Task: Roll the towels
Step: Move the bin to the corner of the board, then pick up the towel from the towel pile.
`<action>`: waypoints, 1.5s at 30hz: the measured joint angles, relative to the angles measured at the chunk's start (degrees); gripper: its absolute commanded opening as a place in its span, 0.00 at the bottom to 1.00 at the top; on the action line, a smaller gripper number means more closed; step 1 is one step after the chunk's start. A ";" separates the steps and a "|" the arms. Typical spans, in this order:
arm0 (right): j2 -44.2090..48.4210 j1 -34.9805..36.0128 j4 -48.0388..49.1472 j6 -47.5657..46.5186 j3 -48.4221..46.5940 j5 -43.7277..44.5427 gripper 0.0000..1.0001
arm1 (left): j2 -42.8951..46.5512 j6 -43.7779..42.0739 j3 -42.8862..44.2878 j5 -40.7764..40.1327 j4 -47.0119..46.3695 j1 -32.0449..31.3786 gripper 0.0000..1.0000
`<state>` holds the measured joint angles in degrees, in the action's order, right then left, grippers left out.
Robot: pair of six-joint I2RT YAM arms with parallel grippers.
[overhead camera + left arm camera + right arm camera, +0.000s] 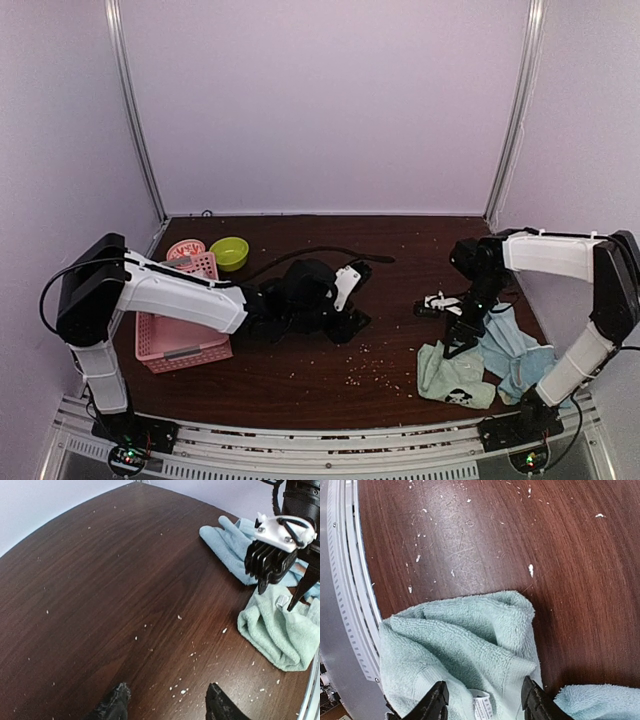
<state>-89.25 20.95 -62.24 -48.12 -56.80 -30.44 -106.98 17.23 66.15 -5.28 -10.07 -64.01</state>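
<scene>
Lying crumpled, mint green towel beside light blue towel

This is a robotics lab cell. A left arm and a right arm are bolted to a slotted metal rail edging a dark wood tabletop. Plain lilac panels on metal posts box it in. Towels, a pink basket and a green bowl lie on it.
</scene>
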 measured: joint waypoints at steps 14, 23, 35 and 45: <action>-2.51 1.86 4.70 4.22 0.02 2.49 0.43 | 7.78 10.78 -18.71 -2.78 6.40 3.37 0.53; -2.38 1.95 7.89 7.37 0.11 4.83 0.44 | 20.87 20.17 -28.79 -10.29 11.78 3.39 0.53; -2.47 2.19 8.85 8.00 0.17 6.19 0.29 | 32.96 33.48 -35.50 -18.53 21.33 4.09 0.54; -4.83 3.58 4.83 7.19 -2.19 2.16 0.00 | 17.27 23.71 -26.86 -13.88 11.65 3.78 0.58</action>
<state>-94.08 24.53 -57.41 -40.93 -58.98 -28.27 -89.71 40.95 39.29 -19.16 1.58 -60.23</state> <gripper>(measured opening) 0.011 0.581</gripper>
